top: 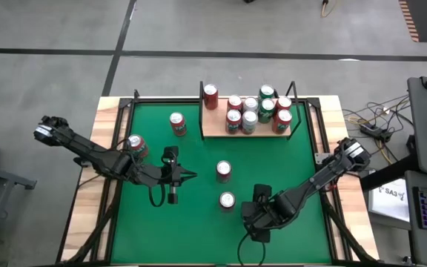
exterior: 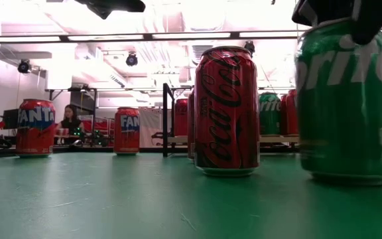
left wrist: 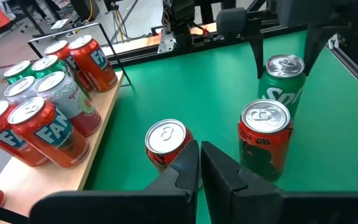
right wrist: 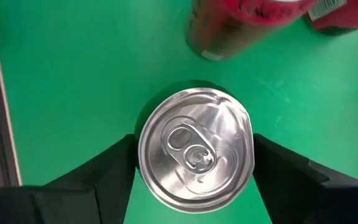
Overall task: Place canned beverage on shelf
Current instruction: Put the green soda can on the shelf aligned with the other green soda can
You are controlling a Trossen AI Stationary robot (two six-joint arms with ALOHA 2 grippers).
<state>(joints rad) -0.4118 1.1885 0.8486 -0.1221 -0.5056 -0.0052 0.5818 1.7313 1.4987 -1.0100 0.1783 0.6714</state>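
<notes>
in the high view the right gripper (top: 254, 211) hangs at the green can (top: 227, 200), well short of the shelf (top: 247, 126). in the right wrist view its jaws flank that can's top (right wrist: 195, 149), seemingly touching; grip unclear. in the left wrist view the left gripper (left wrist: 200, 163) has its jaws shut, empty, cans beyond them.

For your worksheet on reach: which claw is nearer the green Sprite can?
Right. The right claw straddles the green Sprite can from above; the left claw waits apart, across the felt.
</notes>
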